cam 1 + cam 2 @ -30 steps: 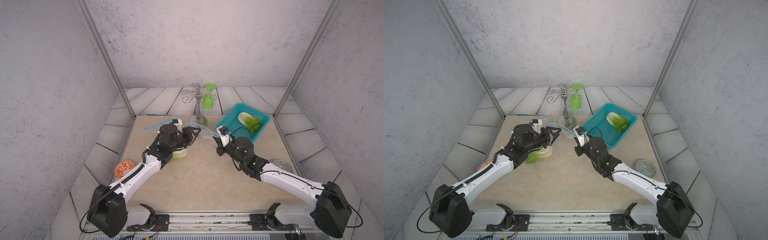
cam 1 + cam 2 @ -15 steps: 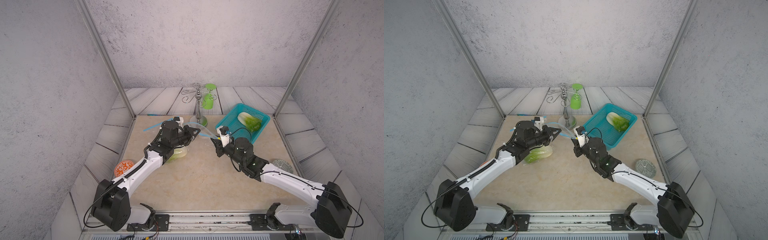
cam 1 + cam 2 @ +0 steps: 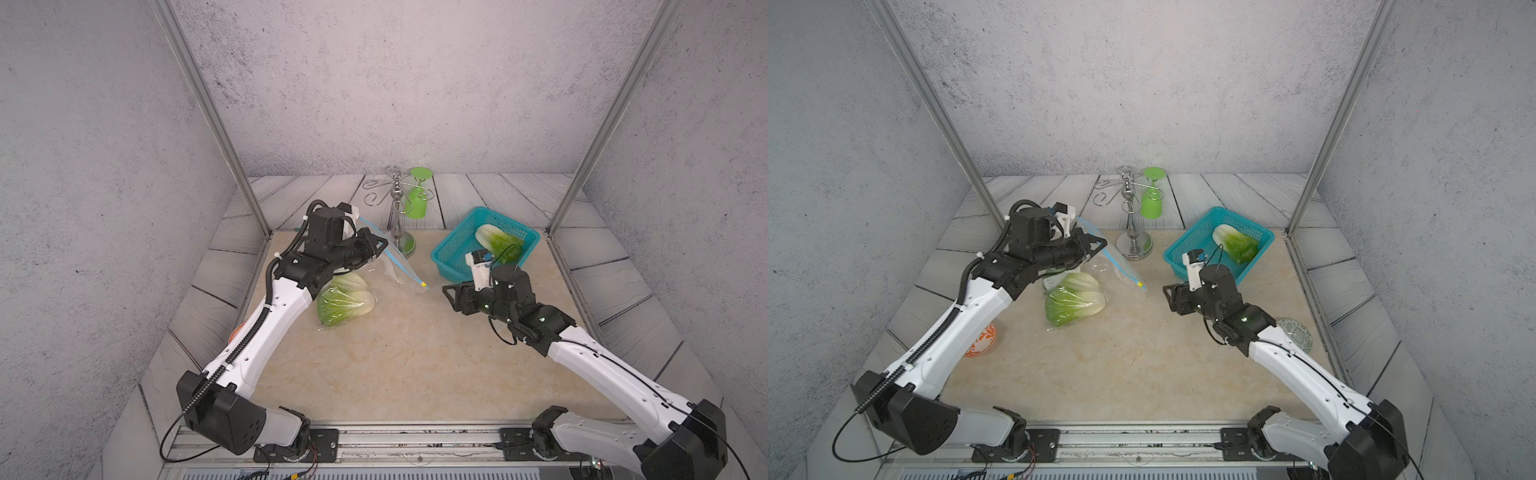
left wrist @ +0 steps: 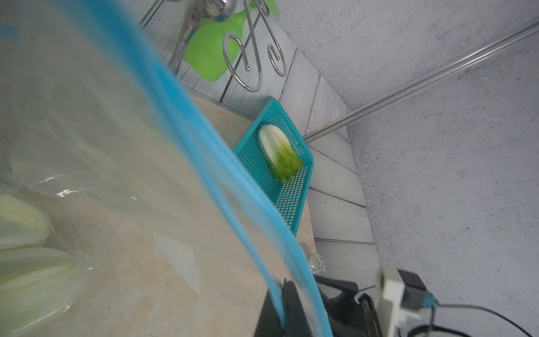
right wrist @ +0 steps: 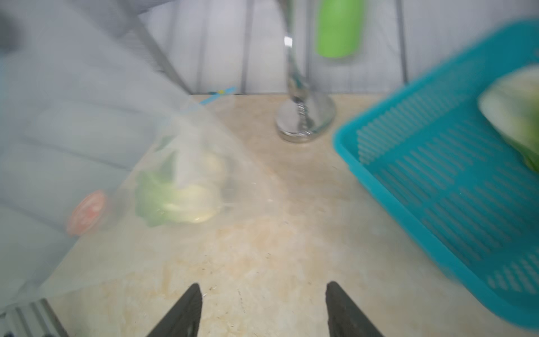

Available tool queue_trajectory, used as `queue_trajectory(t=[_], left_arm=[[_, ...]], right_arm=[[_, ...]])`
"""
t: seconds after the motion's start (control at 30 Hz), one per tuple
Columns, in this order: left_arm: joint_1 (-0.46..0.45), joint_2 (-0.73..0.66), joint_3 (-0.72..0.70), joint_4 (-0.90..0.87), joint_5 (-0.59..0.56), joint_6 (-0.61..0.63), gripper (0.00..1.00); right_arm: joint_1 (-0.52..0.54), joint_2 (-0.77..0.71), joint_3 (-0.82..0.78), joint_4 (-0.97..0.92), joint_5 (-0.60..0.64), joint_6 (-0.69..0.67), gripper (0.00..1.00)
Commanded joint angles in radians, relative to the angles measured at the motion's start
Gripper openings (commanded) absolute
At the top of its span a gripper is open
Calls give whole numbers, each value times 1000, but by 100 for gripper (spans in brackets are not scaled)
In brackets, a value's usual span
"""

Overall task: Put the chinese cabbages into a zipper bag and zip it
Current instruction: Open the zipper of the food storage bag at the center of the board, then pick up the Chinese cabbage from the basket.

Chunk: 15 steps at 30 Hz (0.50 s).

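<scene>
Left pincer (image 3: pixel 383 244) pinches zipper bag (image 3: pixel 395 268) rim, holding mouth up off worktop (image 3: pixel 395 353); two chinese cabbages (image 3: pixel 345 301) in another bag on worktop. Right pincer (image 3: pixel 449 293) spread, empty, probably freed for third cabbage (image 3: pixel 496 241) in basket (image 3: pixel 453 259).

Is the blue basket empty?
No, one chinese cabbage lies inside the basket.

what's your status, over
Left gripper shut on clear blue-zippered plastic bag; right gripper open, empty. Two green-leafed cabbages bagged, third cabbage in teal basket. Nothing blocking.
</scene>
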State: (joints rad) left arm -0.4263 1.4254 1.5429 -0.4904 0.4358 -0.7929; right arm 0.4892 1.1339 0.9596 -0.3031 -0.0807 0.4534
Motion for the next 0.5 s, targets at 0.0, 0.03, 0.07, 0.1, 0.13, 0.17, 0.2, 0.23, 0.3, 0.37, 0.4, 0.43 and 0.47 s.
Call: queue_trajectory(t=[0.0,0.03,0.07,0.1,0.13,0.17,0.2,0.23,0.3,0.37,0.4,0.43,0.47], left_arm=[[-31,66,167,-343,-13,245,0],[-51,92,226,-421,-27,295,0],[-72,117,277,-491,-43,337,0],[-90,134,313,-541,-60,366,0],[-112,154,346,-587,-76,399,0],[-135,171,375,-635,-89,427,0],[-155,184,396,-668,-103,445,0],[-179,200,418,-703,-112,471,0],[-220,223,440,-755,-120,511,0],[-246,242,425,-780,-122,541,0],[-251,246,406,-777,-129,546,0],[-253,244,380,-763,-137,547,0],[-255,240,348,-743,-135,547,0]], right_arm=[[-162,60,104,-199,-65,165,68],[-214,95,144,-216,-73,167,68],[-262,138,185,-225,-75,161,68],[-298,177,223,-232,-64,164,69],[-337,229,265,-241,-49,169,70],[-373,284,305,-242,-51,157,71],[-395,334,341,-239,-43,132,72],[-413,392,386,-243,-9,101,73],[-440,500,491,-258,37,37,77],[-461,608,625,-282,109,-38,82],[-469,655,684,-293,131,-70,84],[-479,711,756,-311,148,-101,86],[-484,765,824,-332,163,-132,88]])
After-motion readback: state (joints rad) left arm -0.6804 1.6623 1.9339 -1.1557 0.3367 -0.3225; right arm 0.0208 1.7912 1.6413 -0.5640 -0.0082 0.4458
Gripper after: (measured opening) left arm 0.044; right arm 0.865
